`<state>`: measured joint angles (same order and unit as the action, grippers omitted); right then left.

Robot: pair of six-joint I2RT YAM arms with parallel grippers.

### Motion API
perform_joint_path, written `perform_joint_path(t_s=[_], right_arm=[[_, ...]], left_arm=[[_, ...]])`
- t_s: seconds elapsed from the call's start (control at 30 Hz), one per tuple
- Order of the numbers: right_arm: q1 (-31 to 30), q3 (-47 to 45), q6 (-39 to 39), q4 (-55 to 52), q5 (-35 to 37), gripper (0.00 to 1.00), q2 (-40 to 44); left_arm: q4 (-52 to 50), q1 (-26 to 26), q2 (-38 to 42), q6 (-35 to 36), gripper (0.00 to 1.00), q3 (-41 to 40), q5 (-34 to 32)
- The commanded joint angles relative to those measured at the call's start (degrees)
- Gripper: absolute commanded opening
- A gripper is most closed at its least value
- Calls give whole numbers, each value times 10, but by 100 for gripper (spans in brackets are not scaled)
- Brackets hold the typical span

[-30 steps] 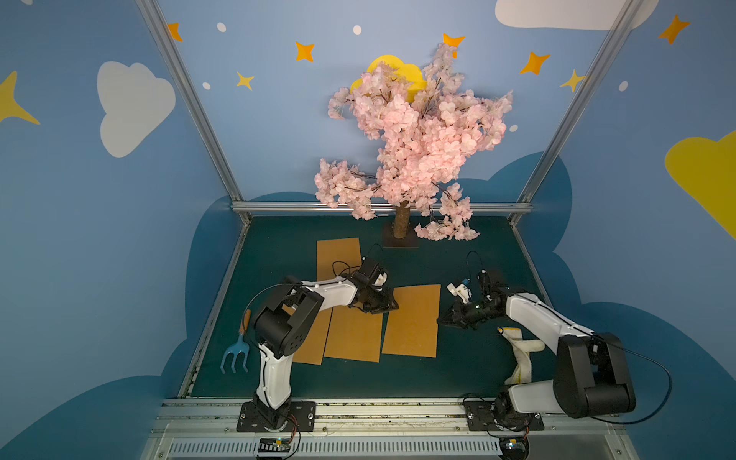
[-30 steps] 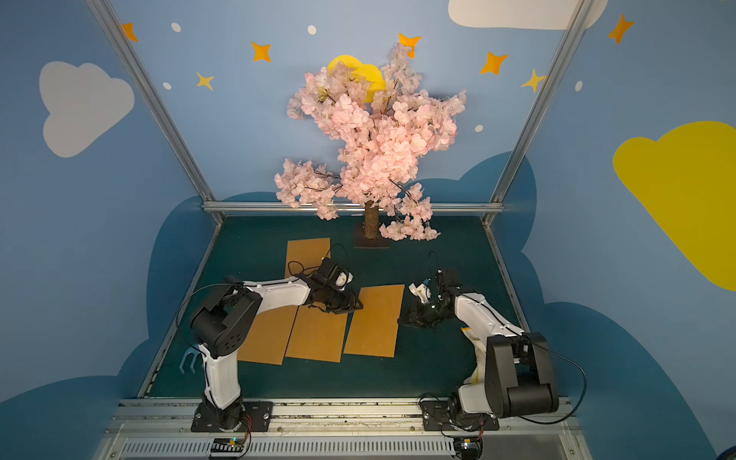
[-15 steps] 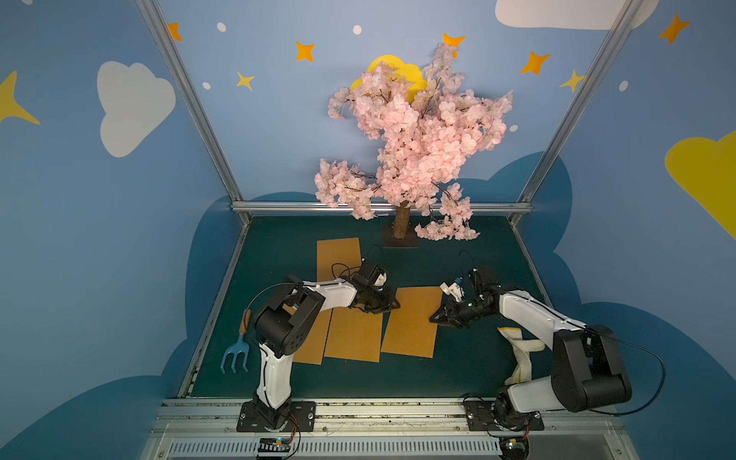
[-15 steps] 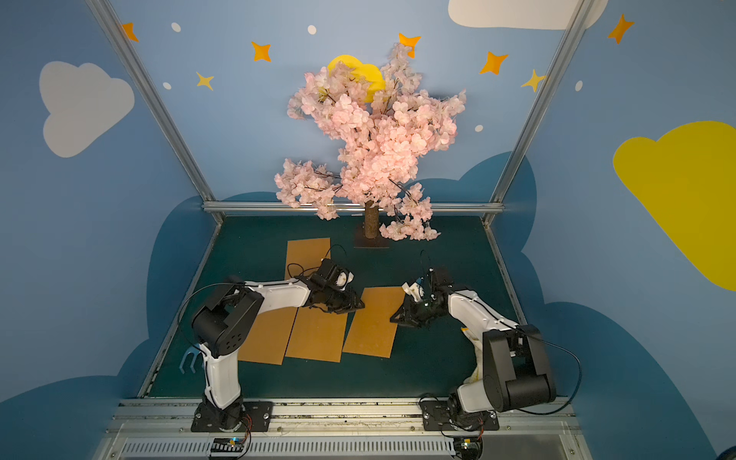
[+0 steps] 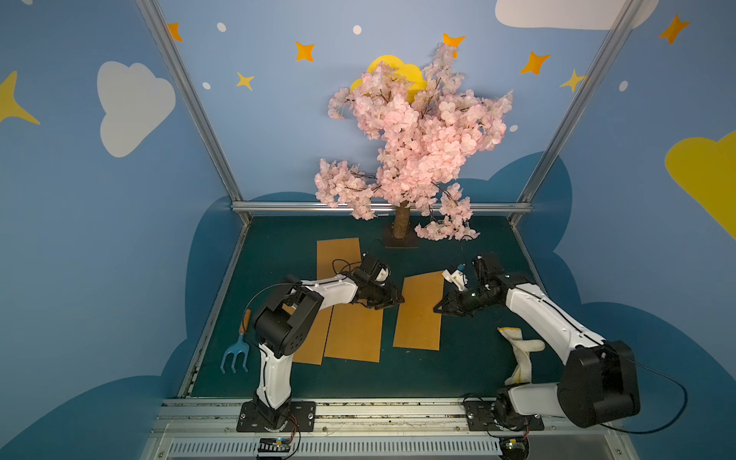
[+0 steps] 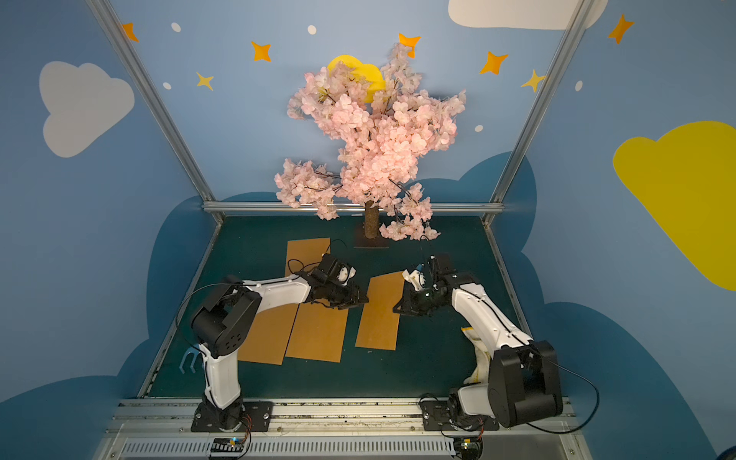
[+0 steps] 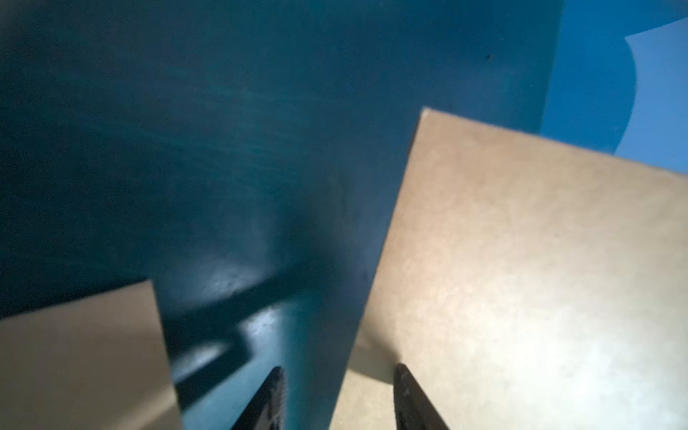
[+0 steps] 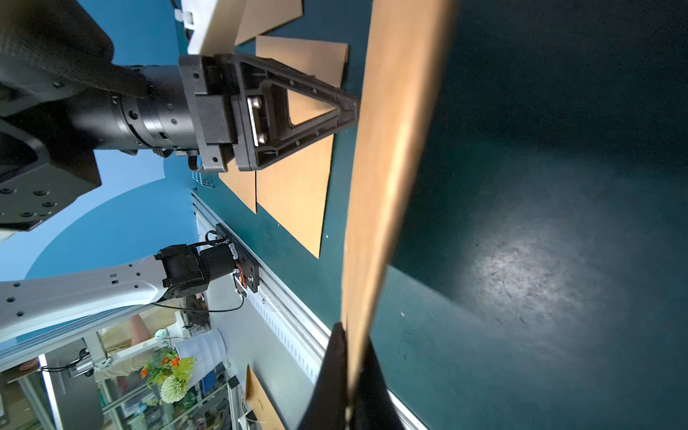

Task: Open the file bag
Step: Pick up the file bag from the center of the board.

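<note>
Nearest, on the green table (image 5: 438, 374), a blue garden fork (image 5: 235, 354) lies at the left side. A white glove (image 5: 521, 350) lies at the right side, beside the right arm. Behind them, a pair of brown bags (image 5: 352, 338) lies overlapped under the left arm. Just to the right of this pair, but apart from it, is the file bag (image 5: 420, 314), near the middle of the table. The right end effector (image 5: 437, 310) pinches its right edge with the jaws closed on it. In the right wrist view the bag looks lifted and bent at this edge. The left end effector (image 5: 400, 299) is at the bag's left edge. Its jaws stand moderately apart and grip nothing, one finger (image 7: 409, 394) over the bag and one over the table. Further back lies one more brown bag (image 5: 338, 255). At the far edge stands a pink blossom tree (image 5: 414, 139).
</note>
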<state>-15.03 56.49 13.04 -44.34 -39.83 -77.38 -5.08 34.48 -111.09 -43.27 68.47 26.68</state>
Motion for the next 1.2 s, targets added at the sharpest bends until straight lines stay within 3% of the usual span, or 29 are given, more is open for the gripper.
perform_joint_path(t_s=[0.0, 0.2, 0.43, 0.6, 0.83, 0.97, 1.17], right_arm=[[3, 29, -35, -46, 5, 0, 21], [9, 45, -39, -56, -18, 0, 44], [12, 44, -46, -55, -51, 0, 74], [12, 41, -31, -37, -80, 0, 89], [9, 36, -20, -18, -89, 0, 89], [9, 40, -20, -16, -88, 0, 83], [10, 45, -20, -5, -83, 0, 63]], left_arm=[[21, -16, 49, 5, 48, 11, 45], [217, -51, 78, -95, 48, -69, 139], [461, -64, 40, -206, 60, -132, 207], [431, -65, 58, -178, 67, -134, 193], [452, -64, 72, -185, 67, -120, 201], [509, -63, 62, -222, 60, -119, 214], [546, -62, 60, -244, 42, -126, 215]])
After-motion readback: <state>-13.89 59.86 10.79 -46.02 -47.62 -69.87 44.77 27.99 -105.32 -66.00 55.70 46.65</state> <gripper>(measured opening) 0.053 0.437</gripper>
